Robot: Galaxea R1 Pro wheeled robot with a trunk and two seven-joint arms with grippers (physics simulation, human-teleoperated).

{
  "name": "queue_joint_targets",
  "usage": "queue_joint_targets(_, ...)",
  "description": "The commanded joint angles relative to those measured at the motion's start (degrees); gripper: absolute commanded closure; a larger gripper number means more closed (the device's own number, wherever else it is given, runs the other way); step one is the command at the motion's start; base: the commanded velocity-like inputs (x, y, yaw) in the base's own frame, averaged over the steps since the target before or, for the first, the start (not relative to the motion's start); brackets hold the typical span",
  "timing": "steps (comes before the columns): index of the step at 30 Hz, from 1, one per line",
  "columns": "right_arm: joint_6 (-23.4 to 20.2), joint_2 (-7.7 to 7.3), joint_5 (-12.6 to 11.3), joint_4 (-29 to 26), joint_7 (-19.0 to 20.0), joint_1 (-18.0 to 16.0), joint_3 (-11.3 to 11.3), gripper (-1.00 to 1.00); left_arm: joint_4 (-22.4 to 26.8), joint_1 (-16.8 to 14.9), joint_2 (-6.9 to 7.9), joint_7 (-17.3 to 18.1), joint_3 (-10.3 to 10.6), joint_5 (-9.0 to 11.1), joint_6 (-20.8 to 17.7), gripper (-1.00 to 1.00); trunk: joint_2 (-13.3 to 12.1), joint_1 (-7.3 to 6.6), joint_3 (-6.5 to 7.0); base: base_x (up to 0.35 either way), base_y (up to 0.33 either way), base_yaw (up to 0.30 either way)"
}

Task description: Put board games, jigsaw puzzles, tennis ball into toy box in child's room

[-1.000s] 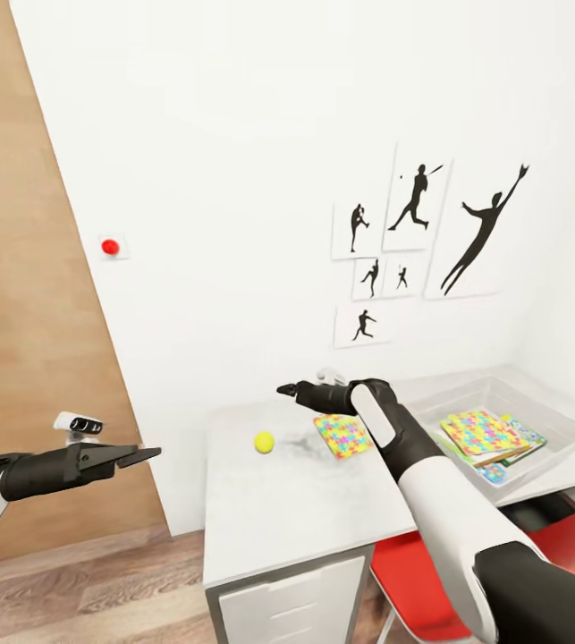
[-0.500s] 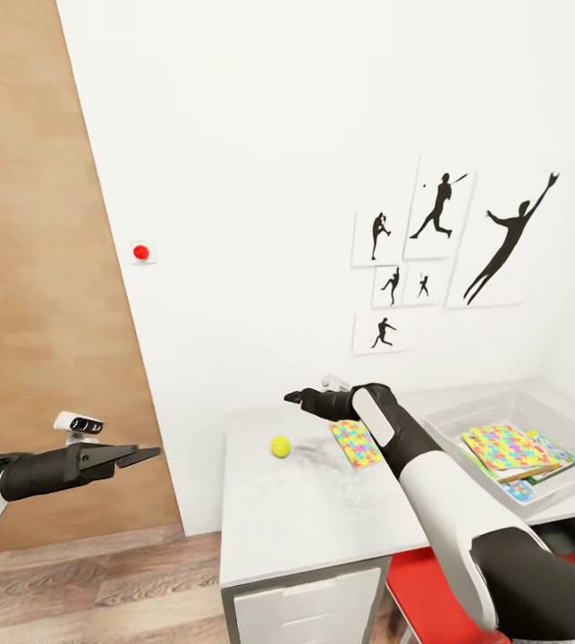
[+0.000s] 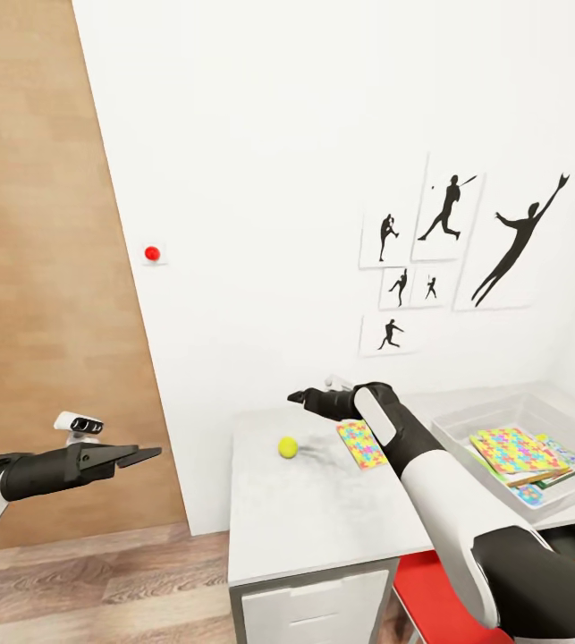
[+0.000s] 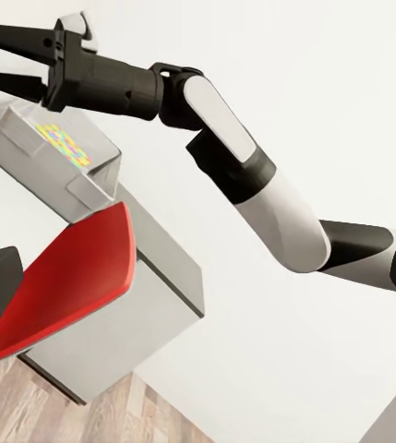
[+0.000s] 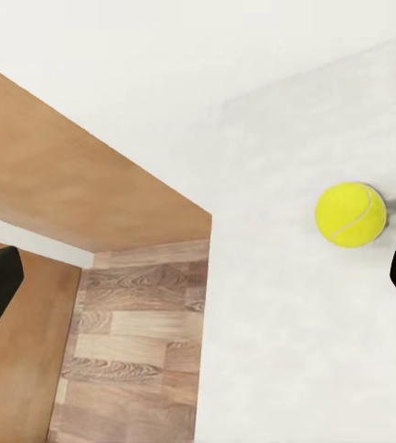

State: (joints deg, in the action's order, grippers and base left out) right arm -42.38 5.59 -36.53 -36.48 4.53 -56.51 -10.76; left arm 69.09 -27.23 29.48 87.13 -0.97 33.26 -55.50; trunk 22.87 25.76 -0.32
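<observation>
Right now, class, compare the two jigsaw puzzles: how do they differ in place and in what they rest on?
One jigsaw puzzle lies on the bare table, outside the toy box; the other jigsaw puzzle lies inside it. The first rests directly on the tabletop, partly hidden by the right arm; the second sits on top of stacked boxes. Both are thin, flat slabs of multicoloured pieces.

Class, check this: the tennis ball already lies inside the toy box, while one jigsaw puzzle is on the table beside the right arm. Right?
Not quite. The tennis ball lies on the table, outside the toy box, as the head view shows. The jigsaw puzzle part is right.
</observation>
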Motion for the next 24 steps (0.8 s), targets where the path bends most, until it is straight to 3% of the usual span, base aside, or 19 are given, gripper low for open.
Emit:
queue_joint_targets(1, -0.20, 0.01, 0.32, 0.09, 0.17, -0.02, 0.01, -1.00, -0.01, -0.01, 0.03, 0.16, 0.02, 0.05, -0.61, -1.00, 0.05, 0.02, -0.03, -0.002, 0.005, 0.002)
queue_joint_targets(24, -0.08, -0.09, 0.34, -0.72, -1.18, 0.67, 0.05, -1.00, -0.01, -0.01, 0.05, 0.15, 0.01, 0.05, -0.61, -1.00, 0.05, 0.02, -0.03, 0.000, 0.001, 0.000)
